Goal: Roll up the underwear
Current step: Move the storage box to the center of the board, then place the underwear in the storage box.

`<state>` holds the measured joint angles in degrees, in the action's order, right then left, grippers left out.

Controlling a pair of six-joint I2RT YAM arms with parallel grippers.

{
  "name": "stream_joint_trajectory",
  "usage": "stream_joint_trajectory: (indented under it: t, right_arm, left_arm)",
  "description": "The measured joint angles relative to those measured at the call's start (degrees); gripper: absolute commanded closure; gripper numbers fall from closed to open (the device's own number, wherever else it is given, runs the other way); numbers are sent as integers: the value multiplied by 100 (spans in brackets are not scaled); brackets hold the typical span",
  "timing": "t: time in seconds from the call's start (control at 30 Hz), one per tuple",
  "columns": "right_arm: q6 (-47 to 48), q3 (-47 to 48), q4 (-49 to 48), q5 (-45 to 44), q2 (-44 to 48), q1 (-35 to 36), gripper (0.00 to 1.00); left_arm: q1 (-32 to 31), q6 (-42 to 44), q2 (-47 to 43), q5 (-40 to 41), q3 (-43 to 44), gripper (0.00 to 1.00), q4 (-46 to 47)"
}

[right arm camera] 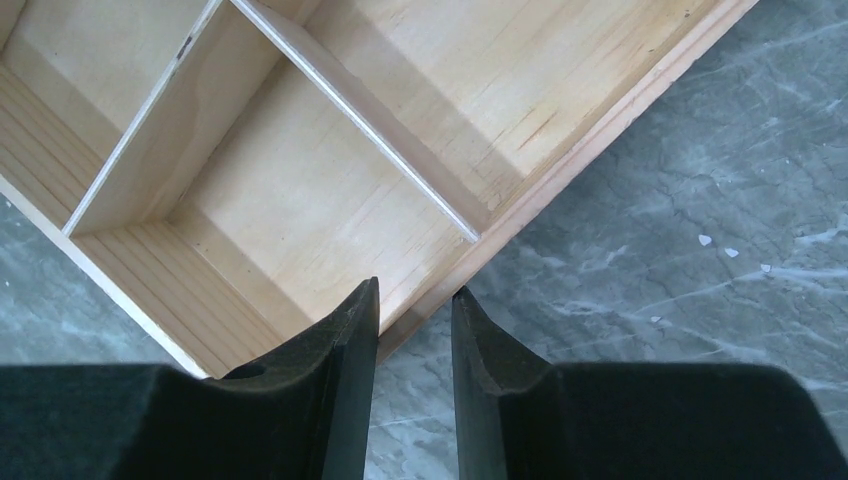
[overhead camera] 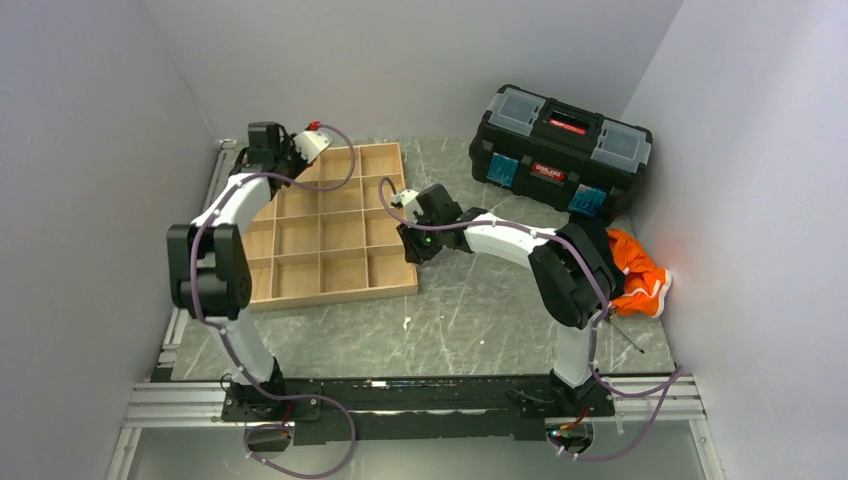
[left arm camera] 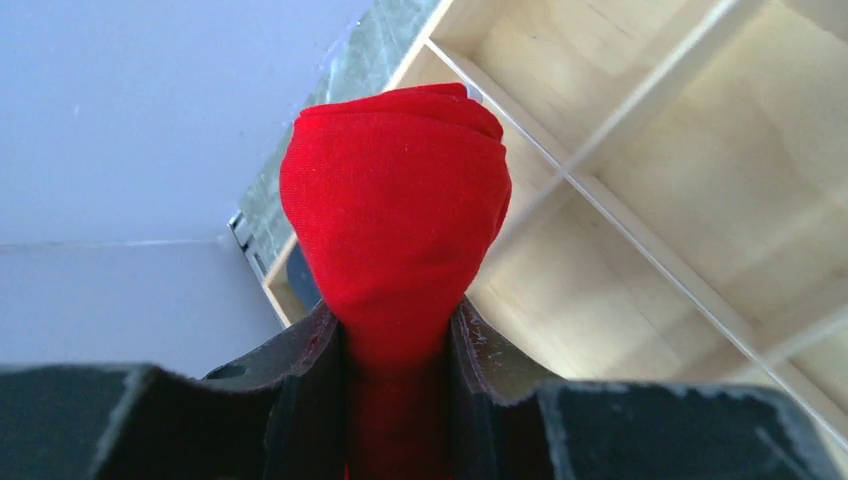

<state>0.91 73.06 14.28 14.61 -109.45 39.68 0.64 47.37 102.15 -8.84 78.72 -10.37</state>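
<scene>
From above, the left arm rises from its base at the near left, folds at a raised dark elbow and sends its white forearm to the far left. Its wrist is bent to the right, so the left gripper hangs over the far left corner of the tray. A small bit of the red underwear shows at its tip. The right arm stands at the near right, bends at a bulky dark joint and stretches its forearm leftward and low. That puts the right gripper at the tray's right edge. A black toolbox sits at the far right of the table, and an orange cloth lies behind the right arm's elbow.

In the left wrist view, the left gripper is clamped on the narrow end of the rolled underwear. The bundle bulges out beyond the fingertips and hangs in the air above the tray's compartments.

In the right wrist view, the right gripper points down. Its fingers stand a narrow gap apart. The tips are at the tray's outer rim, where the wood meets the grey table. I cannot tell whether they touch the rim.
</scene>
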Motion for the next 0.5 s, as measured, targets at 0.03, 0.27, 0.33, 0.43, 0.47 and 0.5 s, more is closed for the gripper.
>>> stream_joint_trajectory:
  t: [0.03,0.27,0.33,0.43,0.47,0.5]
  right_arm:
    - [4,-11,2,11,7,-7,100]
    - [20,-13,2,101,9,-39,100]
    - [20,-13,4,133,9,-55,100]
    - [26,-13,31,195,9,-92,100]
    - [28,-13,39,208,9,-103,100]
    - [37,-13,46,225,7,-116,100]
  left_arm:
    - [-57,33,210,79,192,100,24]
    - [-201,323,1482,575,1513,100,48]
    - [-201,426,1665,651,1600,100,83]
    - [-195,546,1880,734,1609,100,109]
    - [-192,575,1952,748,1609,100,111]
    - [-192,603,2009,765,1609,100,111]
